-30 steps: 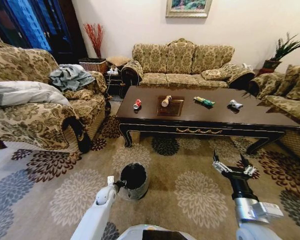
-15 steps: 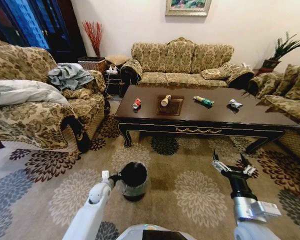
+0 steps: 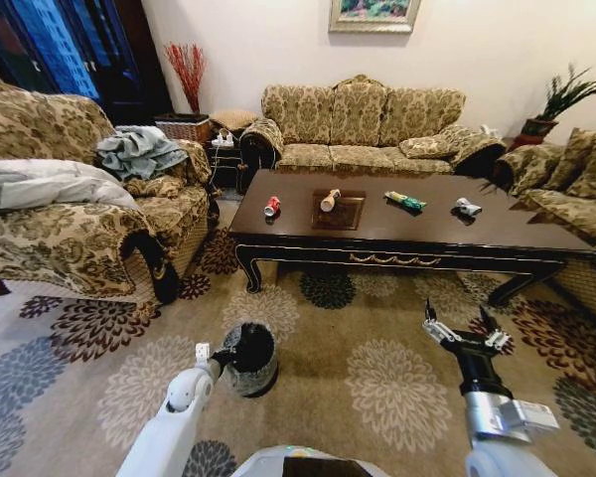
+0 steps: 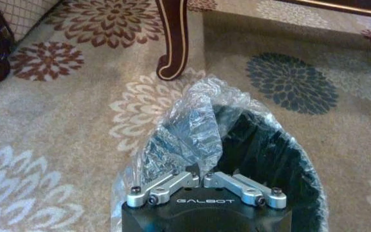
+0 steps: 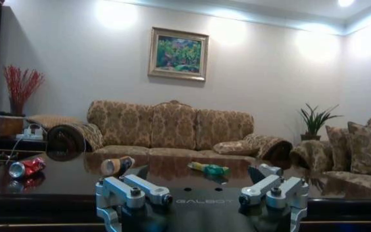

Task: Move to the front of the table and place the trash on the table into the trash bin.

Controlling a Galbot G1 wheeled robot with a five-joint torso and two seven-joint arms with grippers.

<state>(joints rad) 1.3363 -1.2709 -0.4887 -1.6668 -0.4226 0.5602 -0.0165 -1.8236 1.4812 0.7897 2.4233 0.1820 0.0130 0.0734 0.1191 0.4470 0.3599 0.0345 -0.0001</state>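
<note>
Left hand [image 4: 202, 181], fingers together, clamps the bin's [image 3: 248, 358] liner on the carpet before the worktop [image 3: 397, 231]. Right hand [image 3: 466, 334], fingers apart, hovers before the worktop too.

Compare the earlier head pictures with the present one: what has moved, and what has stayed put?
The left gripper, shut on the trash bin, has carried it leftward. The right gripper stays open, raised before the table; the trash there is unmoved.

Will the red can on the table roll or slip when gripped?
The can lies on its side on the glossy table, so a nudge would probably roll it. It looks small and likely light. Its smooth round wall may slip between fingers.
</note>
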